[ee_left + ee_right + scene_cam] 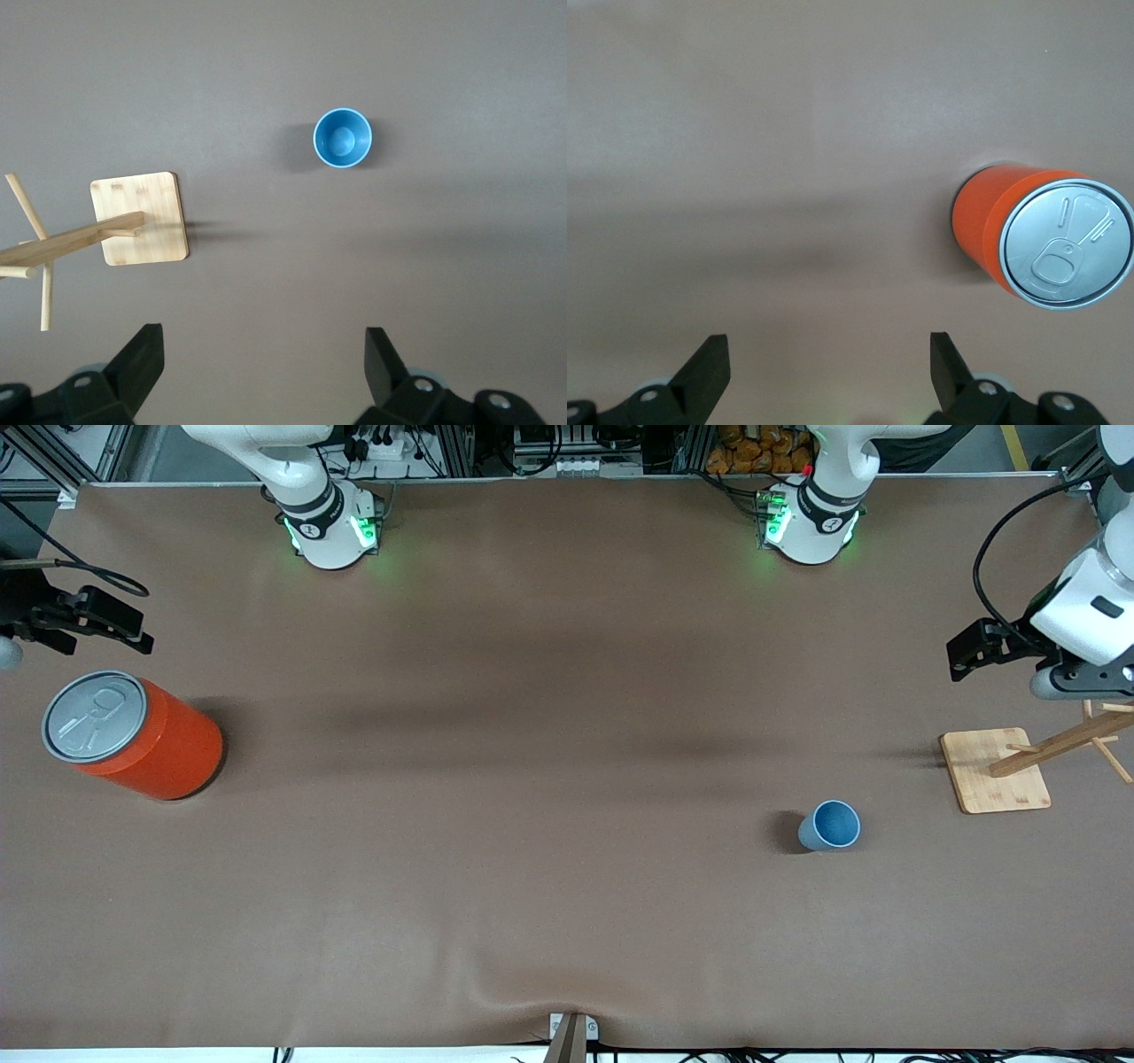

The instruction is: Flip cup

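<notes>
The small light-blue cup (830, 825) stands upright, mouth up, darker blue inside, on the brown table toward the left arm's end. It also shows in the left wrist view (343, 138). My left gripper (970, 648) hangs in the air over the table's edge at that end, above the wooden rack, well apart from the cup. It is open and empty in its wrist view (263, 341). My right gripper (111, 622) waits in the air over the right arm's end of the table, above the orange can. It is open and empty (830, 347).
A wooden rack on a square base (994, 771) with slanted pegs stands near the cup, toward the left arm's end; it shows in the left wrist view (142, 217). A big orange can (133, 735) with a grey pull-tab lid stands at the right arm's end (1045, 239).
</notes>
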Motion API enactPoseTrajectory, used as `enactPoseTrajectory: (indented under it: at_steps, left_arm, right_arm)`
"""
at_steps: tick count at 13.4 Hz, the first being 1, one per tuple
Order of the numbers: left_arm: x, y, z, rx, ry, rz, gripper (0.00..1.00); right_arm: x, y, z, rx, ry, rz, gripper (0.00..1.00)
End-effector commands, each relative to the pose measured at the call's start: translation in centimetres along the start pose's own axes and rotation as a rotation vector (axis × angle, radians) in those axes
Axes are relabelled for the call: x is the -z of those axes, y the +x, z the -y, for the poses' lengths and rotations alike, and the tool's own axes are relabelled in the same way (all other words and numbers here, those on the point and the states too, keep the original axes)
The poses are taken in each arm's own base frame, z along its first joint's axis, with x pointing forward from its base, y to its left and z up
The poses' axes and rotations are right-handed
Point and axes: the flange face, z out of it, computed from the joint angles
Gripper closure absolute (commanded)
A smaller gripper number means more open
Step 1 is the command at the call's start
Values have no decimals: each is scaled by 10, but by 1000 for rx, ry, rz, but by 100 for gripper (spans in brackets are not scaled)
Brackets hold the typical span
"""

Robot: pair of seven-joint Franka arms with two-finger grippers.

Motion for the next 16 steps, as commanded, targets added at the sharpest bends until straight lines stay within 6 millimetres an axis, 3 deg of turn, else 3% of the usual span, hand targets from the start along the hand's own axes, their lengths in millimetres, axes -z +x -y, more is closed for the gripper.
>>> enactPoseTrajectory:
  at_steps: [1,5,8,16]
  left_arm:
    - [18,-13,-1,-55,-17,7,0]
    - [35,-31,6,-131,-71,19,0]
    - [45,-45,26,-122,-151,16,0]
    - [34,-27,12,-57,-79,-17,0]
  right_arm:
    - [2,-9,1,11,20,-15,0]
    - [2,-9,1,11,20,-16,0]
    - [1,-8,0,10,21,-13,0]
    - [2,-8,1,11,21,-16,0]
